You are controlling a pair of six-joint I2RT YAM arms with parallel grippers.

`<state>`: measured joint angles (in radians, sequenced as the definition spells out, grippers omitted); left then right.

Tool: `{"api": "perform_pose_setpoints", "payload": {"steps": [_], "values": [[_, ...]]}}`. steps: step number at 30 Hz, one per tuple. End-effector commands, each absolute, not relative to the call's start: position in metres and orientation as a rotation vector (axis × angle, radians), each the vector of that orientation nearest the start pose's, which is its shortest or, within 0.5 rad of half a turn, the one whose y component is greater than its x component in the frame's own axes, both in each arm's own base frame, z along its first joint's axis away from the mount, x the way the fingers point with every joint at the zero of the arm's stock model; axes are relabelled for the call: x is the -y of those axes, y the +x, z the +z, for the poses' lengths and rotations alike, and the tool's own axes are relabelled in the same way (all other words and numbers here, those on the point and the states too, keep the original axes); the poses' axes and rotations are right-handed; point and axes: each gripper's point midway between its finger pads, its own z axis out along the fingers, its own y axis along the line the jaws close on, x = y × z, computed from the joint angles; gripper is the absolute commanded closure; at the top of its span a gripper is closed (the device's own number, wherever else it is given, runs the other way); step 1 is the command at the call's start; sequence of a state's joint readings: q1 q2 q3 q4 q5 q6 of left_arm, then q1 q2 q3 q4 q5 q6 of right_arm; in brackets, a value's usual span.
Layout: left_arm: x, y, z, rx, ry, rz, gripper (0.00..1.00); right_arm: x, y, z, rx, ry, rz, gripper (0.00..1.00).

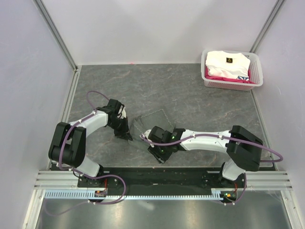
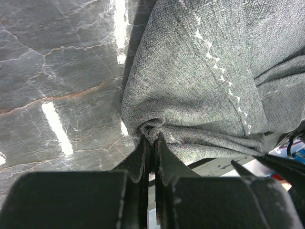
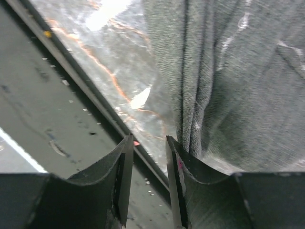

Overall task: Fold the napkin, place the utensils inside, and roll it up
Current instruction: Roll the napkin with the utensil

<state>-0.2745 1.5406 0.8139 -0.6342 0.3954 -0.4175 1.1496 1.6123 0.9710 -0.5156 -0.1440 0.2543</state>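
Observation:
The grey-green napkin (image 1: 155, 121) lies rumpled on the table between the two arms. My left gripper (image 1: 125, 133) is shut on a bunched corner of it; in the left wrist view the cloth (image 2: 200, 86) gathers into the closed tips (image 2: 152, 138), with its pale zigzag hem running up the fold. My right gripper (image 1: 159, 153) is low at the napkin's near edge. In the right wrist view its jaws (image 3: 149, 140) stand apart with nothing between them, and the napkin's folds (image 3: 228, 86) hang just outside the right finger (image 3: 190, 167). The gold spoon is out of view.
A white basket (image 1: 257, 78) at the far right corner holds a white folded garment with a dark logo (image 1: 228, 64) over pink cloth. The table's near edge and black rail (image 3: 71, 109) run just under my right gripper. Walls enclose the table on three sides.

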Motion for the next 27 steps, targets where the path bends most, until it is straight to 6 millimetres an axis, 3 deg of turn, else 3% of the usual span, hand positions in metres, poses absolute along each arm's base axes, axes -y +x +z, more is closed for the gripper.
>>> {"api": "perform_pose_setpoints", "payload": {"steps": [1,11,20,27], "values": [[0.143,0.226,0.031,-2.965,-0.067,-0.641,0.98,-0.313,0.119,0.044,-2.514,-1.263,0.448,0.59],[0.143,0.224,0.029,-2.972,-0.054,-0.642,0.98,-0.309,0.131,0.046,-2.503,-1.260,0.410,0.60],[0.142,0.222,0.027,-2.978,-0.053,-0.643,0.98,-0.310,0.143,0.060,-2.475,-1.242,0.420,0.60],[0.142,0.222,0.027,-2.980,-0.056,-0.643,0.98,-0.302,0.154,0.049,-2.501,-1.240,0.409,0.61]]}}
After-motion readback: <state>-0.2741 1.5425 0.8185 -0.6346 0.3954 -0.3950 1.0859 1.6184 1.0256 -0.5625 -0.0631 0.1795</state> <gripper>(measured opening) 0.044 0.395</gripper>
